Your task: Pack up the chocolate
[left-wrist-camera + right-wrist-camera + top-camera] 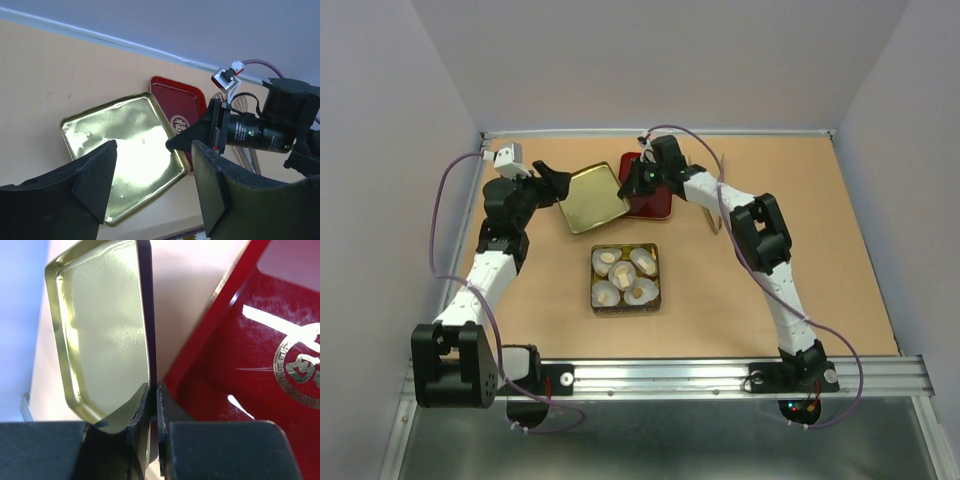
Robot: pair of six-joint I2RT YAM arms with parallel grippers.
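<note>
right hand [154,390] tight on the rim of the gold lid [100,330], left hand [154,147] wide open nearby

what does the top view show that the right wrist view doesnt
Only the top view: the dark square tin of white fluted paper cups holding small cream and light-brown chocolate pieces, plus the left hand. Only the right wrist view: the right hand shut on the rim of the shiny gold square metal tray, and the gold emblem on the glossy red rectangular lid. Both: that tray and lid, lying side by side.
</note>
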